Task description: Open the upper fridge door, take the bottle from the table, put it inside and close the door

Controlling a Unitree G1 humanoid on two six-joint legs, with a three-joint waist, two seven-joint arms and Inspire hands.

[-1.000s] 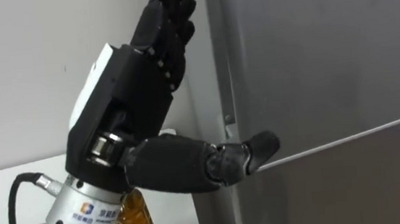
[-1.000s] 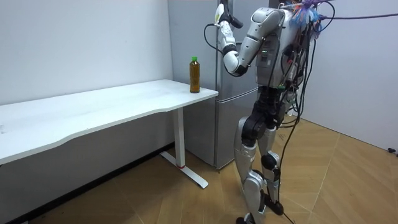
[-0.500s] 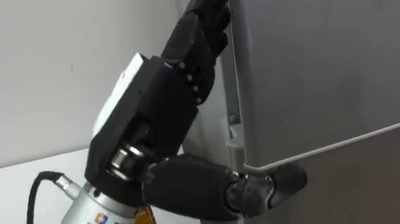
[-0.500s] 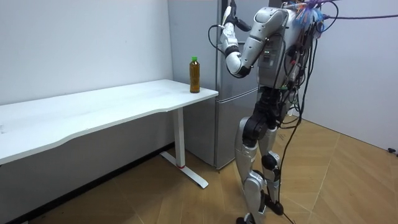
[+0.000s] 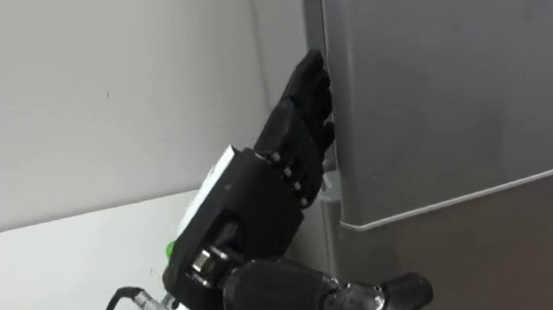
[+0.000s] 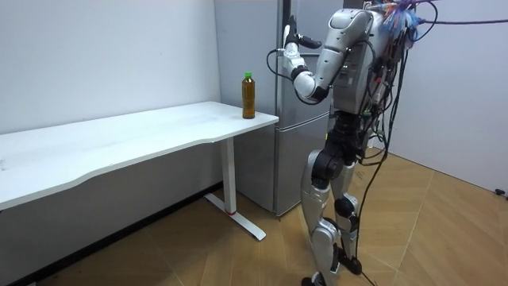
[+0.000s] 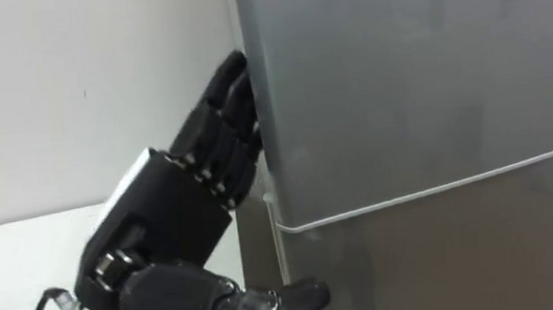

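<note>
The bottle (image 6: 248, 95), amber with a green cap, stands upright on the near corner of the white table (image 6: 159, 131), close to the grey fridge (image 6: 290, 159). I stand in front of that fridge with my left arm raised. My left hand (image 5: 260, 192) is open: its straight fingers (image 5: 309, 87) lie against the left edge of the upper door (image 5: 451, 79), and the thumb reaches right under the seam above the lower door. The right eye view shows the same left hand (image 7: 167, 220) at the upper door (image 7: 420, 72). A bit of green (image 5: 171, 250) peeks out behind the wrist.
The white wall (image 5: 100, 90) runs behind the table (image 5: 56, 275), left of the fridge. A narrow gap separates the table's corner from the fridge's side. Wooden floor (image 6: 436, 230) lies open behind me towards the room view's right.
My left hand has come down and moved right, from beside the fridge to the upper door's left edge. The upper fridge door is slightly ajar, the lower one is closed, and the bottle has not moved.
</note>
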